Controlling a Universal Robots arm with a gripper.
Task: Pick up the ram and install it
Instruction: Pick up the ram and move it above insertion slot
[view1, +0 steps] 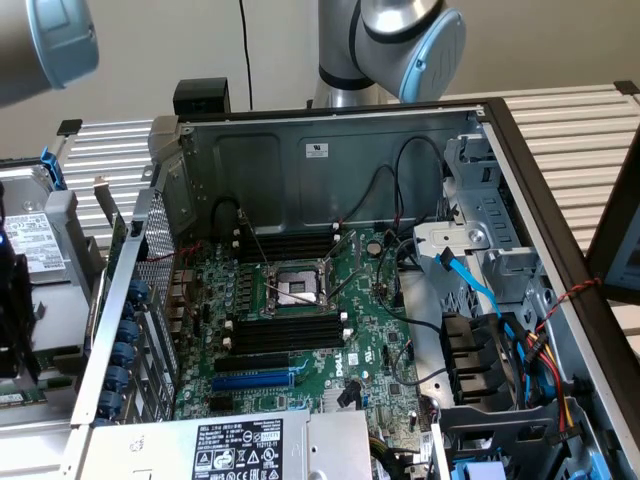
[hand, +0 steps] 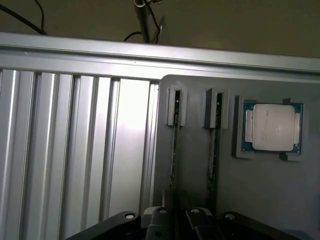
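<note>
Ram (hand: 173, 150): stands on its long edge in a grooved grey holder (hand: 260, 195), which rests on a ribbed metal table (hand: 75, 150). A second stick (hand: 214, 150) stands in the next groove, parallel and apart from the first. A processor chip (hand: 272, 127) lies flat in a recess beyond that second stick.

Gripper (hand: 182, 220): poised directly above the holder, closest to the stick farther from the processor. Contact with that stick cannot be confirmed, and whether the gripper is open or closed cannot be told.

Computer case (view1: 300, 160): lies open in the exterior view. The black memory slots (view1: 290, 332) on the motherboard (view1: 370, 290) hold nothing, so no installation has taken place.

Handling assessment: the stick is judged light, thin and stiff, but fragile at its chips and contact edge. The soundest hold appears to be across the two flat faces near the exposed upper edge, at mid-length, so that it lifts straight out of the groove without tilting.
</note>
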